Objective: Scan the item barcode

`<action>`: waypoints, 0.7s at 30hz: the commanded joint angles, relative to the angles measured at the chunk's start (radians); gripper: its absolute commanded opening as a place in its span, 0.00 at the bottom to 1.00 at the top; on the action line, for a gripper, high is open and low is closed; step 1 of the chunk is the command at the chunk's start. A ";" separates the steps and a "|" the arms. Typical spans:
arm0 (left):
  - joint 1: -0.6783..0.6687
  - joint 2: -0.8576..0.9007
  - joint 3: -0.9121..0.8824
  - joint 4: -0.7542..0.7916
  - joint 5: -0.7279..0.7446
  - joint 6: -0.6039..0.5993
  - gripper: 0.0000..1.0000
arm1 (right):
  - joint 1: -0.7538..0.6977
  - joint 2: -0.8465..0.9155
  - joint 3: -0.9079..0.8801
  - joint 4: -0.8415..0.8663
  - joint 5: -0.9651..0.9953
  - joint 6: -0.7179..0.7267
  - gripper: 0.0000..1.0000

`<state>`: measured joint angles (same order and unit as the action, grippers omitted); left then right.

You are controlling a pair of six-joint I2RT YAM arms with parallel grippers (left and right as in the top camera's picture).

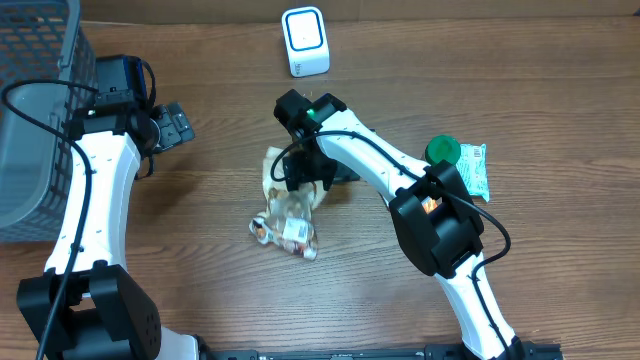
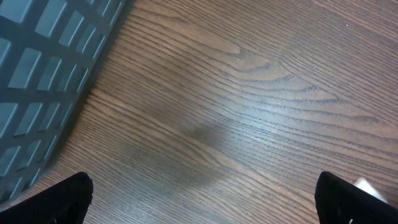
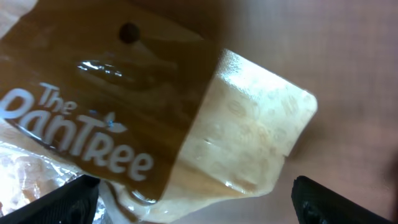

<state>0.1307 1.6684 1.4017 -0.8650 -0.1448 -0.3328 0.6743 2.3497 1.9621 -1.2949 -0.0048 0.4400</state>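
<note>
At centre of surface (image 1: 210, 290), I see right gripper (image 1: 305, 172) jaws spread above Pantree snack bag (image 1: 290, 210); left gripper (image 1: 176, 125), ten o'clock, jaws spread too.

The worktop (image 1: 220, 290) is mid-brown wood with a streaked, wavy grain. The basket (image 1: 40, 60) is grey, its walls an open grid. The scanner (image 1: 304, 40) is white with a blue ring on its face. The snack bag (image 1: 285, 205) has a brown panel with white lettering, a glossy tan end and a clear part over pale contents. A round cap (image 1: 443, 150) is dark green, and the packet (image 1: 475, 170) is white with green print. Both arms (image 1: 95, 190) are white with black joints. The left pincer (image 2: 211, 202) and right pincer (image 3: 199, 205) are black.
</note>
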 commanded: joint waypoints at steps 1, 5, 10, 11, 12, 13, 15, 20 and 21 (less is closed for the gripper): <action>-0.006 -0.014 0.014 0.002 0.007 0.019 1.00 | 0.000 -0.025 0.047 -0.053 -0.034 0.027 1.00; -0.007 -0.014 0.014 0.002 0.008 0.019 1.00 | 0.000 -0.060 0.072 -0.096 -0.035 0.024 1.00; -0.006 -0.014 0.014 0.002 0.007 0.019 1.00 | 0.000 -0.067 0.072 -0.214 -0.034 0.024 1.00; -0.007 -0.014 0.014 0.002 0.007 0.019 1.00 | 0.000 -0.067 0.072 -0.245 -0.034 0.024 1.00; -0.007 -0.014 0.014 0.002 0.007 0.019 1.00 | 0.000 -0.067 0.072 -0.281 -0.035 0.024 1.00; -0.007 -0.014 0.014 0.002 0.008 0.019 1.00 | 0.001 -0.067 0.072 -0.312 -0.035 0.024 1.00; -0.007 -0.014 0.014 0.002 0.007 0.019 1.00 | 0.005 -0.067 0.071 -0.365 -0.035 0.024 1.00; -0.007 -0.014 0.014 0.002 0.008 0.019 1.00 | 0.047 -0.066 0.048 -0.371 -0.053 0.026 1.00; -0.007 -0.014 0.014 0.002 0.007 0.019 1.00 | 0.060 -0.066 0.045 -0.364 -0.053 0.030 1.00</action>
<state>0.1307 1.6684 1.4017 -0.8650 -0.1452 -0.3328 0.6918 2.3363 2.0102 -1.6695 -0.0448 0.4568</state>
